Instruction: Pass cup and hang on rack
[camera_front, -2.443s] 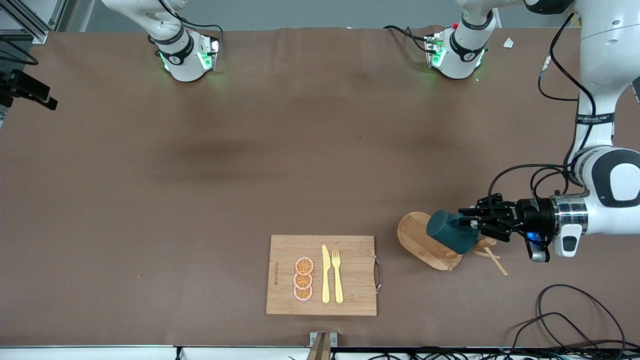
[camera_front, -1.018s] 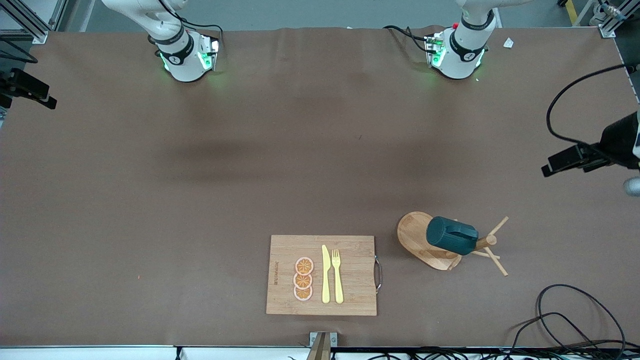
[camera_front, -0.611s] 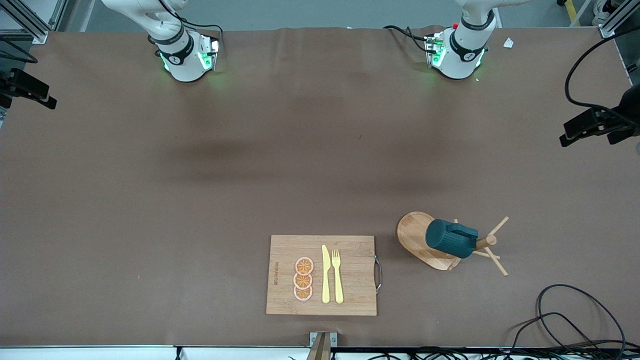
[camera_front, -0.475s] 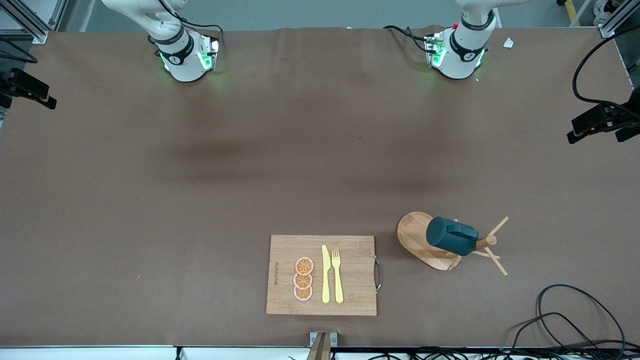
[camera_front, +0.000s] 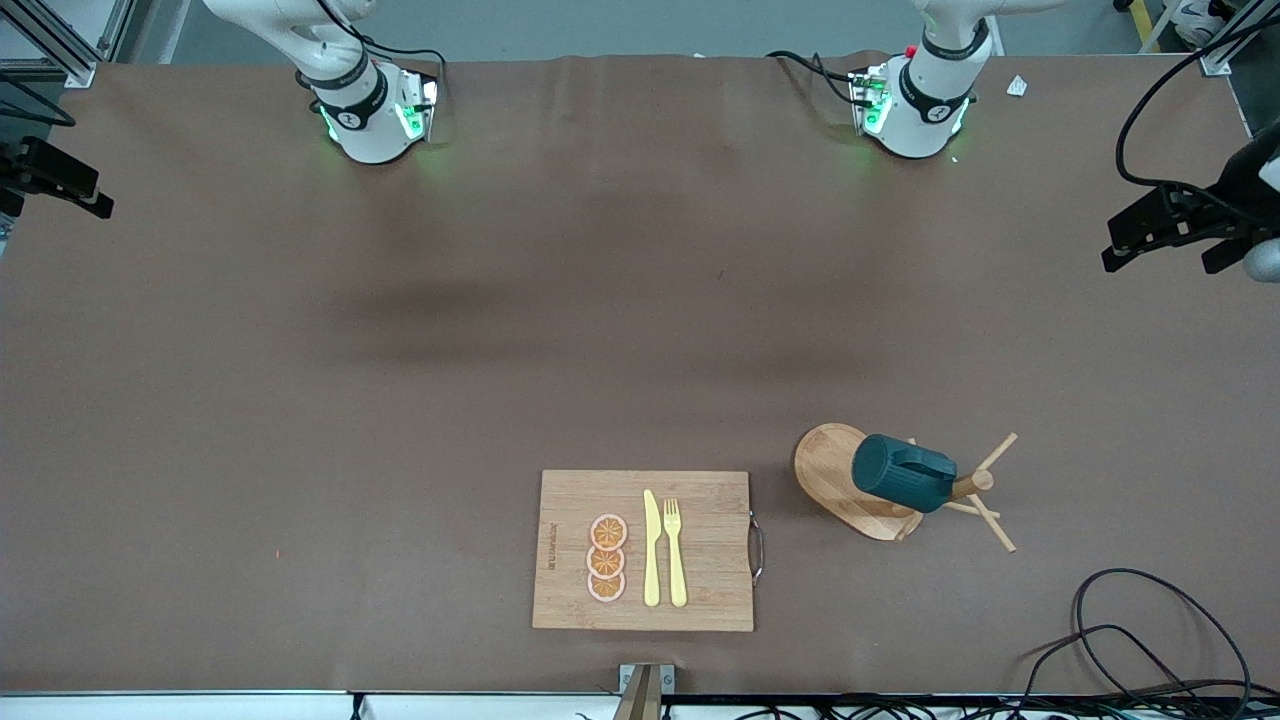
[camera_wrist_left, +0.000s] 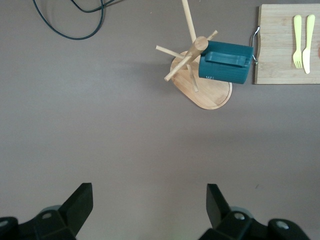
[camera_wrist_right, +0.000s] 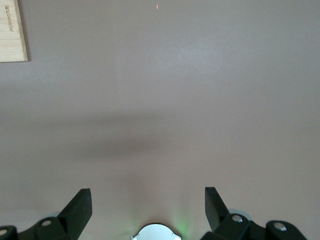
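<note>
Toward the left arm's end of the counter (camera_front: 300, 420), the rack (camera_front: 845, 480) stands on its oval base with the cup (camera_front: 900, 475) hanging from one of its pegs. The cup lies tipped on its side, its long axis running along the peg away from the central post, its closed bottom pointing toward the cutting board (camera_front: 645, 550) that lies just beside the rack. In the left wrist view the cup's handle shows on its upper side, and the cup (camera_wrist_left: 225, 62) hangs over the rack's base (camera_wrist_left: 212, 95), apart from any gripper.

The left gripper (camera_wrist_left: 150, 205) is up in the air near the counter's edge at its own arm's end, fingers spread wide with nothing between them; only bare counter lies under it. From there the cup and rack lie well apart from it, nearer to the front camera. The right gripper (camera_wrist_right: 147, 207) also stands open and empty over bare counter by its own base; that arm waits.

Judged from how things lie, the hanging appears done. The left arm is plainly the nearer one to the rack, so any correction of the cup's seat on the peg would fall to it, approaching along the cup's axis from the open-peg end.
</note>
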